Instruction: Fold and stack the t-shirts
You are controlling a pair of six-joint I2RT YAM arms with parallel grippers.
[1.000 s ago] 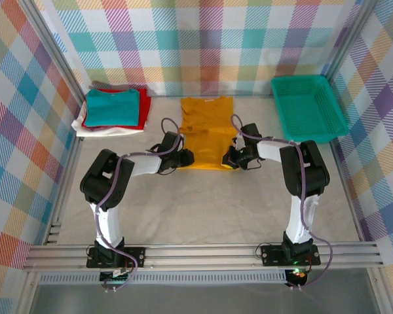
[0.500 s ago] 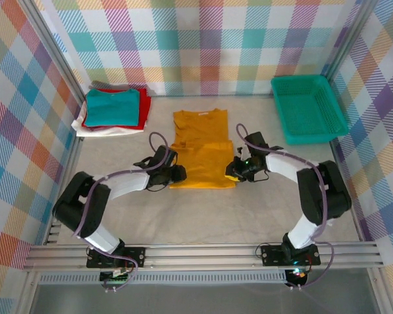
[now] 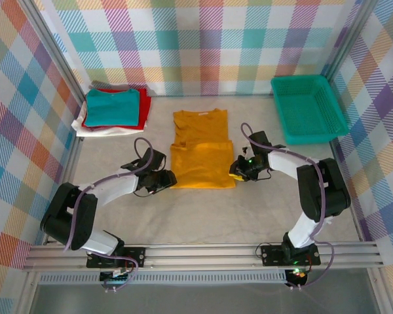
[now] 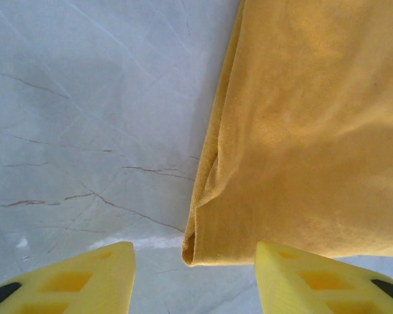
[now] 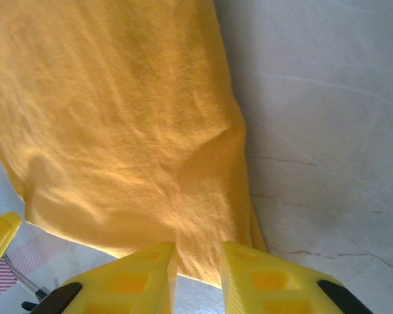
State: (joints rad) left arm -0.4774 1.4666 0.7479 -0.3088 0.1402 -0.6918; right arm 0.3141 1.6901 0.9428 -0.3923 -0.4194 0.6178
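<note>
The mustard-yellow t-shirt (image 3: 202, 157) lies folded on the table's middle, collar end at the far side. My left gripper (image 3: 165, 178) sits at its near left corner. In the left wrist view the yellow fingers (image 4: 85, 281) stand well apart, open, with the shirt's folded corner (image 4: 203, 242) lying loose on the table between them. My right gripper (image 3: 239, 169) is at the near right corner. Its jaws (image 5: 198, 275) are a narrow gap apart, open, over the yellow cloth's (image 5: 118, 118) edge. A stack of folded t-shirts (image 3: 114, 110), teal on top of red and white, rests at the far left.
A green mesh basket (image 3: 308, 108) stands at the far right. Plaid walls with metal rails close in the pale table (image 3: 203, 216) on three sides. Bare table lies between the shirt and the arm bases.
The yellow shirt has been drawn toward the near side and now lies doubled over. Both grippers have backed off to its near corners, and their jaws have opened, the left one wider.
</note>
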